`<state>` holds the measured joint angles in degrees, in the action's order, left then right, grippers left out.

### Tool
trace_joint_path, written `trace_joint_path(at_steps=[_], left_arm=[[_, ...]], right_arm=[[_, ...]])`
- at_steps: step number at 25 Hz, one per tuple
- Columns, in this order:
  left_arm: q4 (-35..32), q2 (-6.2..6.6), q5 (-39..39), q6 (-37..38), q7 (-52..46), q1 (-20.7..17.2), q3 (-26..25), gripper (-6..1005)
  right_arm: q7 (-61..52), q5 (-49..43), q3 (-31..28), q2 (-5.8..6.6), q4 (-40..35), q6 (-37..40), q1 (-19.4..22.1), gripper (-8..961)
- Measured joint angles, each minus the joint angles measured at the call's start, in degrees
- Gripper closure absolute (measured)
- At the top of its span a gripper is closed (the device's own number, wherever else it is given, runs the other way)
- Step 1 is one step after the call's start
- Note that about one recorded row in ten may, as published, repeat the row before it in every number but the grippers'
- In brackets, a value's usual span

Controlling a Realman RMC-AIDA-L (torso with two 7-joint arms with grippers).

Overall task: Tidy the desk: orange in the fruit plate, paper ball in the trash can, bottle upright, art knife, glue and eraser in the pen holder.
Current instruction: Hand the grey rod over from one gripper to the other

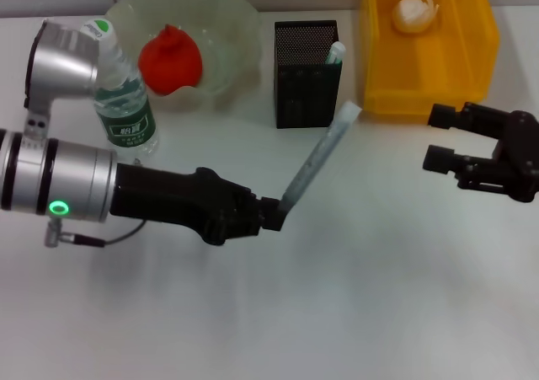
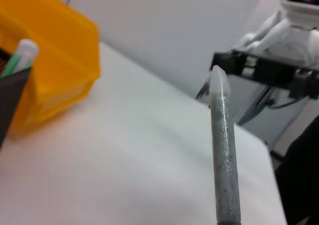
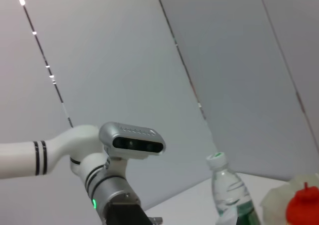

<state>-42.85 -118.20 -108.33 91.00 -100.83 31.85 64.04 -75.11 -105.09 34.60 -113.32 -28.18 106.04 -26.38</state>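
Black mesh pen holder [image 1: 306,74] awaits: left gripper [image 1: 271,213] clamps the glue stick [image 1: 318,157] just beside it; next, lift and drop it in

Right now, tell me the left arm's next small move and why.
Probably carry it toward the right gripper to hand it over. The left end effector grips a long grey glitter tube by its lower end; its tip already leans near the holder's front corner, not yet over the opening. The right end effector is open by the trash can.
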Motion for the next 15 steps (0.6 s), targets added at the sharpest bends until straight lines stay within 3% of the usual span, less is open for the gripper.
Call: trace_joint_path(at_steps=[6,12,15], left_arm=[[7.23,-0.08,4.14,0.53,7.61,0.33,-0.03,854],[10.24,-0.26,8.79,1.11,12.39,0.2,-0.06,854],[11.3,-0.19,9.89,1.2,13.51,0.1,-0.07,854]], right_arm=[[-0.2,-0.58,0.64,-1.04,1.48,-0.53,-1.46,163],[-0.04,-1.09,0.65,-2.07,4.64,-1.68,-3.67,164],[-0.05,-1.14,0.64,-3.34,5.35,-2.35,-4.66,164]])
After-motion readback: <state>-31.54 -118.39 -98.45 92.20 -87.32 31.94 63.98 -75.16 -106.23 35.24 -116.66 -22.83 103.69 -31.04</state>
